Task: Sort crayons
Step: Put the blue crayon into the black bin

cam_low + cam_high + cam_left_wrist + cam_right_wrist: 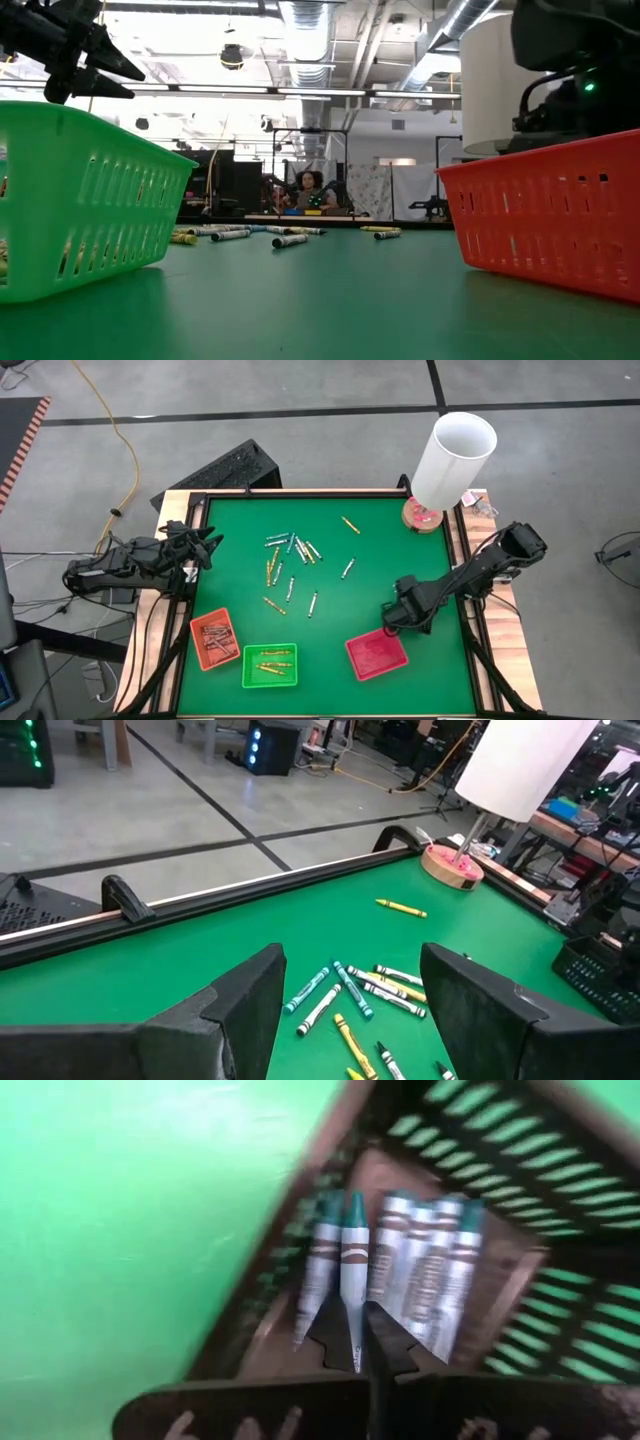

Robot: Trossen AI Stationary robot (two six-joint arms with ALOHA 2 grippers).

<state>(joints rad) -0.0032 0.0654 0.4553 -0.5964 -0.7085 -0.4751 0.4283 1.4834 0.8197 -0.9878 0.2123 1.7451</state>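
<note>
A green mat (pixel 380 575) covers the table in the middle of the high view, framed by a dark rail, with grey floor and black tape lines around it. In the upper right of the mat stands a white cylinder (pixel 454 458) on a round wooden base.

Loose crayons (pixel 292 550) lie scattered in the upper-left part of the mat, most in a loose cluster, with one yellow crayon (pixel 350 525) apart toward the upper middle and a few silvery ones lower down toward the centre. Along the lower edge sit three trays: an orange tray (pixel 215 638) at lower left holding reddish-brown sticks, a green tray (pixel 269 665) just right of it holding yellow-gold sticks, and a red tray (pixel 377 655) at lower centre-right.

The left gripper (pixel 207 546) hangs at the left edge of the mat, above the rail and well apart from the crayon cluster; in the left wrist view its two dark fingers (pixel 240 1010) stand wide apart with nothing between them, the cluster showing beyond.

The right gripper (pixel 397 615) is just above the red tray's upper edge. In the right wrist view its fingers (pixel 345 1345) are closed on a blue-tipped crayon (pixel 354 1275), which points down among a row of similar blue crayons lying side by side in a slotted tray (pixel 470 1170).

In the low view a person (pixel 311 190) sits far behind the table.
</note>
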